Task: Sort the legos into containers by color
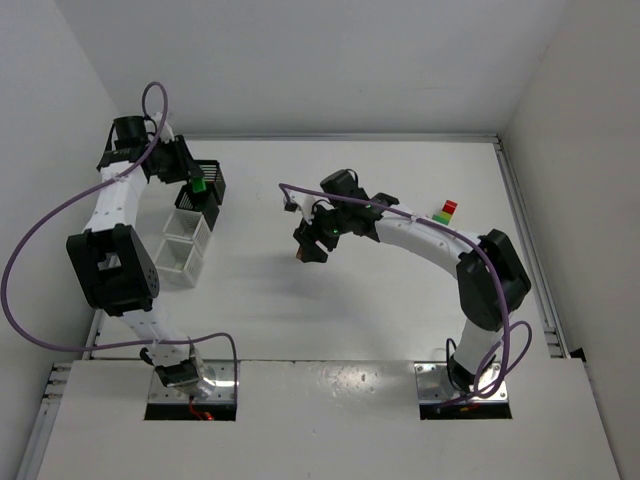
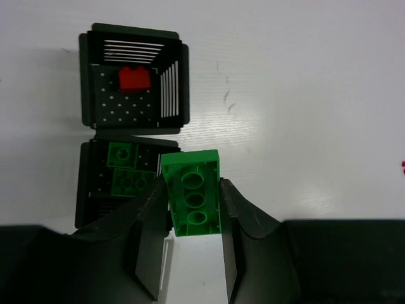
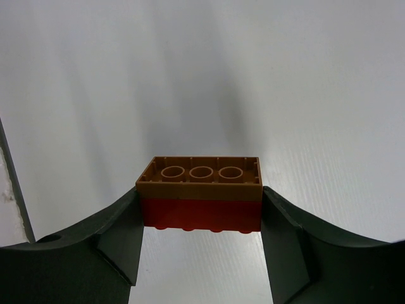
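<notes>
Drop-off in hand: left pincer (image 2: 192,190), closed narrowly on a green brick (image 2: 193,206), hangs over the edge of the bin (image 2: 83,183) holding greens (image 2: 125,172). Next, centre over it and release. Right pincer (image 3: 201,218) grips a brown-on-red stack (image 3: 199,183), well apart from that bin.

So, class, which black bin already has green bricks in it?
The black bin beside the held green brick; the other black bin holds a red brick.
</notes>
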Controlling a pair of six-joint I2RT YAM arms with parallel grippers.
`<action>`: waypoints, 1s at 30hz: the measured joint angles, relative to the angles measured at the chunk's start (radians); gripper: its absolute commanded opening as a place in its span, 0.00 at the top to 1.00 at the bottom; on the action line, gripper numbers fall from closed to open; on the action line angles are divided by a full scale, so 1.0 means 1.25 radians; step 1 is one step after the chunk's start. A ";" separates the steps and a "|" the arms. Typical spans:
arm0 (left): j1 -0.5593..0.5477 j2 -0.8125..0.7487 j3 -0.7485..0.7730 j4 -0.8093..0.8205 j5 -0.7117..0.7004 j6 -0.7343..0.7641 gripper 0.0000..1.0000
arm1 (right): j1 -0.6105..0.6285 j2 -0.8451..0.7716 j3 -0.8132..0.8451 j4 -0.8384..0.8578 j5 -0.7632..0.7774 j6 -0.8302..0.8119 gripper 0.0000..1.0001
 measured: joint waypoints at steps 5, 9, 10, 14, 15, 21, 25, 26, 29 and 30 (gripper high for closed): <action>0.000 0.000 -0.012 0.016 -0.082 -0.006 0.64 | 0.000 0.000 0.000 0.000 0.000 -0.001 1.00; 0.000 0.000 -0.042 0.026 -0.123 -0.006 0.55 | 0.000 0.000 0.000 0.000 0.000 -0.001 1.00; 0.000 0.000 -0.050 0.027 -0.131 -0.007 0.52 | 0.000 0.000 0.000 0.000 0.000 -0.001 1.00; 0.000 0.000 -0.072 0.031 -0.149 -0.005 0.39 | 0.000 0.000 0.000 0.000 0.000 -0.001 1.00; 0.000 0.000 -0.076 0.031 -0.153 -0.005 0.35 | 0.000 0.000 0.000 0.000 0.000 -0.001 1.00; 0.004 0.000 -0.081 0.036 -0.133 -0.004 0.39 | 0.000 0.000 0.007 -0.001 0.001 0.000 1.00; 0.013 -0.001 -0.081 0.037 0.053 0.011 0.41 | 0.000 0.000 0.015 0.006 -0.003 0.007 1.00; 0.011 -0.002 -0.081 0.031 0.100 0.016 0.43 | 0.000 0.000 0.016 0.008 -0.005 0.010 1.00; -0.018 -0.013 -0.091 0.014 0.219 0.032 0.43 | 0.000 0.000 0.023 0.012 -0.011 0.018 1.00; -0.040 -0.026 -0.108 0.012 0.252 0.034 0.42 | 0.001 0.000 0.027 0.015 -0.012 0.021 1.00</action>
